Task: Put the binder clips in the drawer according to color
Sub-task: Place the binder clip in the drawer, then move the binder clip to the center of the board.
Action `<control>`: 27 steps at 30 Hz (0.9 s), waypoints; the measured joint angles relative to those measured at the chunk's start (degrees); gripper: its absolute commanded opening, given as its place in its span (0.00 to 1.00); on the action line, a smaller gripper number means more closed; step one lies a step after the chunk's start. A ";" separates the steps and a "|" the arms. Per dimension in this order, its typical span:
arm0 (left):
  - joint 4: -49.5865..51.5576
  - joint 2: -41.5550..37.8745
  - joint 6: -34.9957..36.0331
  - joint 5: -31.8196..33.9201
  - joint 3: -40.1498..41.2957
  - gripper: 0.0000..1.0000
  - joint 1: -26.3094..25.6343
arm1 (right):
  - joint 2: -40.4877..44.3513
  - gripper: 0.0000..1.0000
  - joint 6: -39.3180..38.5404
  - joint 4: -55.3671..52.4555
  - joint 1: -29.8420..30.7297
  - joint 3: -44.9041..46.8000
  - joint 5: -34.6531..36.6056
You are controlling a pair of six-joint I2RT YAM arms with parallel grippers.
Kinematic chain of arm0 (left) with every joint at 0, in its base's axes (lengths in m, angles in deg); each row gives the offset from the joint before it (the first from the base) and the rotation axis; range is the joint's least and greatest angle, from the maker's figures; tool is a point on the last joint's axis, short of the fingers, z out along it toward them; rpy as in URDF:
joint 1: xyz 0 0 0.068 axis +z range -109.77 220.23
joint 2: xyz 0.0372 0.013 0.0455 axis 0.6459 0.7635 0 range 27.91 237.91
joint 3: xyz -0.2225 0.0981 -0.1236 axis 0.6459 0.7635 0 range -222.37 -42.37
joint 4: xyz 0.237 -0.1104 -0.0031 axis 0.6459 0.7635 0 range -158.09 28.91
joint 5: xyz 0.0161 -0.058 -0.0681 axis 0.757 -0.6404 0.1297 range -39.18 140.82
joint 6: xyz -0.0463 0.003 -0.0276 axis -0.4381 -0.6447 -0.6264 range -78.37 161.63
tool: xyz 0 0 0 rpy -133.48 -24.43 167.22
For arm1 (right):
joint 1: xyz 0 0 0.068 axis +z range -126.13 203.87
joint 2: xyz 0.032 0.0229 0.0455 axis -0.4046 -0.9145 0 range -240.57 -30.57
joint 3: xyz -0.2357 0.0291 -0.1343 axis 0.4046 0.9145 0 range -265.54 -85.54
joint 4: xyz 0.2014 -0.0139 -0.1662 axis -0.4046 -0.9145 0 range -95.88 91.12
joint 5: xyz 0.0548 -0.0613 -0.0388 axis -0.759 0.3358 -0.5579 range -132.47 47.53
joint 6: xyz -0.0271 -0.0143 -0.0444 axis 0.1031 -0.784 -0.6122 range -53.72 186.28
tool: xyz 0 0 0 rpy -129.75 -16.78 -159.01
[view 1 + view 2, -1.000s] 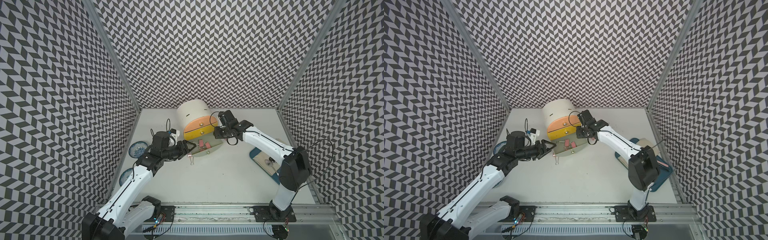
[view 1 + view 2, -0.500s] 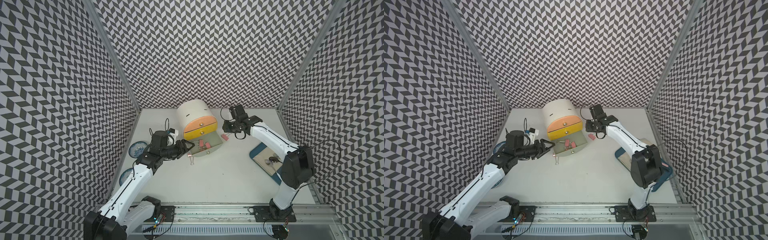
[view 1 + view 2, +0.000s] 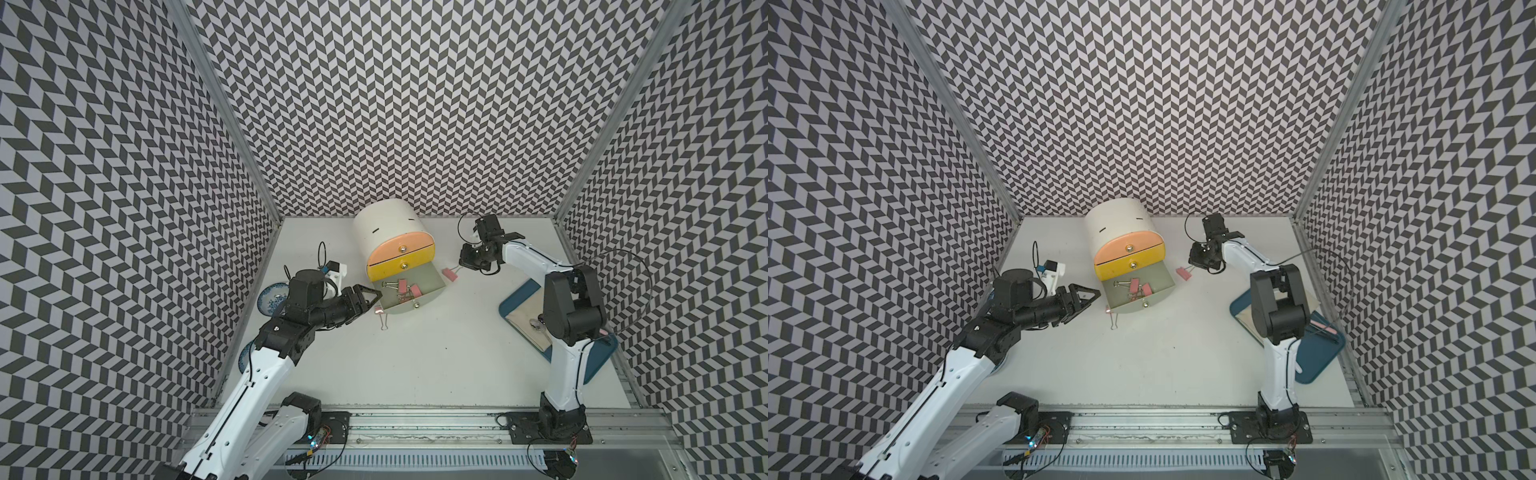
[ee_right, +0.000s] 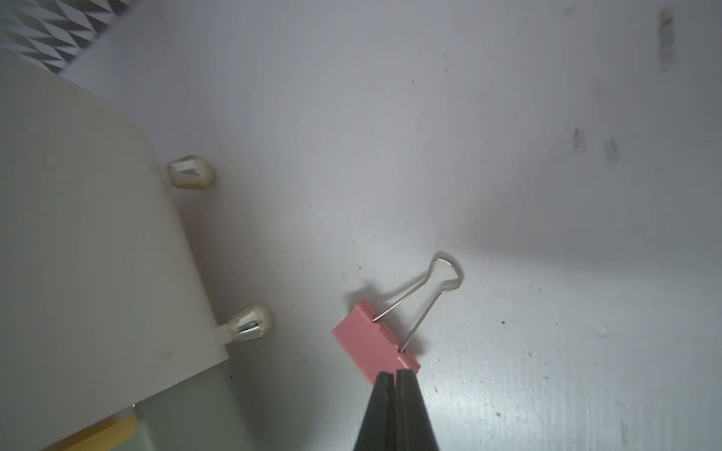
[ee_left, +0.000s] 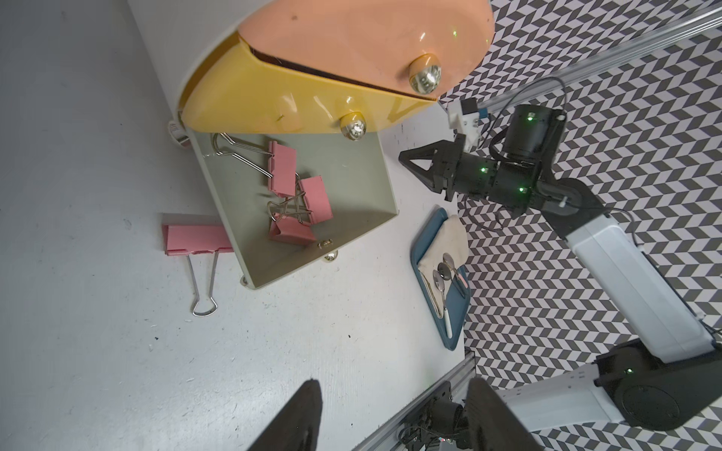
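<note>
The grey-green bottom drawer (image 3: 409,306) (image 5: 351,175) is pulled out of the round cabinet, and three pink binder clips (image 3: 402,286) (image 5: 282,168) lie inside it. Another pink clip (image 3: 379,311) (image 5: 195,239) rests on the table against the drawer's front left corner. My left gripper (image 3: 370,297) (image 5: 394,418) hovers open and empty just left of that clip. One more pink clip (image 3: 449,275) (image 4: 371,339) lies on the table right of the drawer. My right gripper (image 3: 465,264) (image 4: 395,375) is shut and empty above the clip's end.
The cabinet's orange (image 3: 401,249) and yellow (image 3: 399,268) drawers are closed. A blue tray (image 3: 513,301) with a cloth and spoons (image 5: 443,273) sits at the right. Two blue-patterned dishes (image 3: 270,291) lie by the left wall, partly under my left arm.
My right gripper has moved from over the drawer to the right and shut its jaws. A pink clip now lies on the table right of the drawer. My left arm has barely shifted.
</note>
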 measured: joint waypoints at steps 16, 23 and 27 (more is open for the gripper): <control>5.99 -2.93 0.00 1.09 0.02 0.63 0.72 | -5.60 0.03 2.27 4.63 0.00 -1.18 -3.54; 7.56 -2.97 0.24 1.14 0.02 0.63 0.96 | -7.21 0.02 2.86 6.01 0.02 -1.70 -4.11; 7.85 -2.97 0.39 1.11 0.02 0.63 0.96 | -7.23 0.01 2.97 6.93 0.02 -1.22 -4.00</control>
